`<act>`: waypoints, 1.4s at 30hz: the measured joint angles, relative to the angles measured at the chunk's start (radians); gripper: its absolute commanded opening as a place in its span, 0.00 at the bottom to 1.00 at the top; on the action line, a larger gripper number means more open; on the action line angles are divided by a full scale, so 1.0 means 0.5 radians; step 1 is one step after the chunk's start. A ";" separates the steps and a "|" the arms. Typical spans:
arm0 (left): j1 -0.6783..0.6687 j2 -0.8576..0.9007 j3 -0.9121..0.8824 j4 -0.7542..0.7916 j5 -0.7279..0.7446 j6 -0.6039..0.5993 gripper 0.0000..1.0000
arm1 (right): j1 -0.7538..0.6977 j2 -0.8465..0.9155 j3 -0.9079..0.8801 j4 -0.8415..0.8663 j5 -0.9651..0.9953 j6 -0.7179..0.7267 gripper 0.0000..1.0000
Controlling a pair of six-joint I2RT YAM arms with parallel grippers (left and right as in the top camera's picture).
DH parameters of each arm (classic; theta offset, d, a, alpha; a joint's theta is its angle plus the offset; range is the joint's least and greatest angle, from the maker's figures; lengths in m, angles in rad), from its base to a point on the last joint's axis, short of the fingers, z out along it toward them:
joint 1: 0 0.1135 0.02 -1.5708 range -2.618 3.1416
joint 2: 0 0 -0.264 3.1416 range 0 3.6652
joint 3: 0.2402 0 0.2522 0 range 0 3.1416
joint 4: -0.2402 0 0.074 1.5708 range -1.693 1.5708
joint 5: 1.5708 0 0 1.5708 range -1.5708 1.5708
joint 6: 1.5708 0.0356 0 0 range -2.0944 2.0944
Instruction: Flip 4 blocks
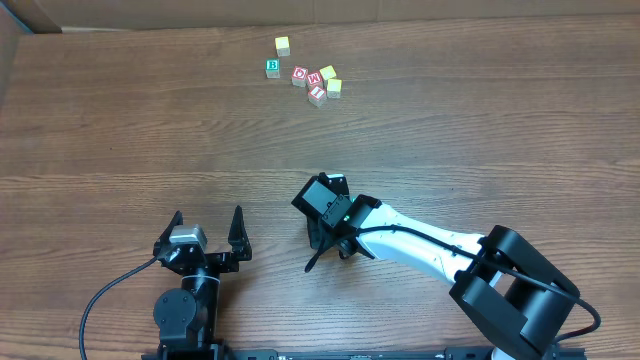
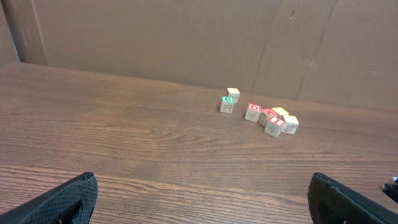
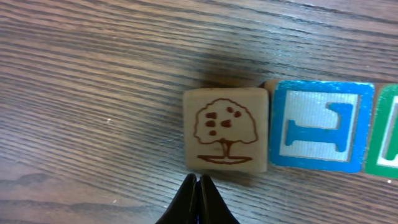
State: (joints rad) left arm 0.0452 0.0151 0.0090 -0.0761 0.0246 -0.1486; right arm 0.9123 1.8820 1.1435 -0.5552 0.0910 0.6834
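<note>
The left gripper (image 1: 208, 218) rests at the near left with its fingers spread wide, holding nothing and well away from the work. A separate cluster (image 1: 308, 73) of lettered cubes lies far across the table (image 1: 120, 120), out of the way.

The right gripper (image 3: 198, 186) is near the middle, its fingers pinched together and empty. Their tips sit just beside the edge of the tree-faced block (image 3: 226, 129). This looks like the start of a flip, done by nudging rather than grasping.

That block touches the blue L block (image 3: 322, 126), with a green-framed block (image 3: 388, 130) next along the row. The push probably needs to roll the tree-faced block without dragging its neighbour.
</note>
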 measured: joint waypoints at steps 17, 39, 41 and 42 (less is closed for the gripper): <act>0.000 0.000 0.000 0.000 0.000 -0.001 1.00 | 0.001 0.000 -0.010 0.065 0.122 0.003 0.04; 0.000 0.000 0.000 0.000 0.000 0.000 1.00 | 0.000 0.000 0.158 0.154 0.043 -0.044 0.04; 0.000 0.000 0.000 0.000 0.000 -0.001 1.00 | 0.001 0.000 0.158 0.156 0.082 -0.044 0.04; 0.000 0.000 0.000 0.000 0.000 -0.001 1.00 | 0.001 0.000 0.158 0.160 0.096 -0.045 0.04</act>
State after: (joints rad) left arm 0.0452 0.0151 0.0090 -0.0761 0.0246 -0.1490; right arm 0.9127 1.8820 1.2224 -0.4751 0.1390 0.6609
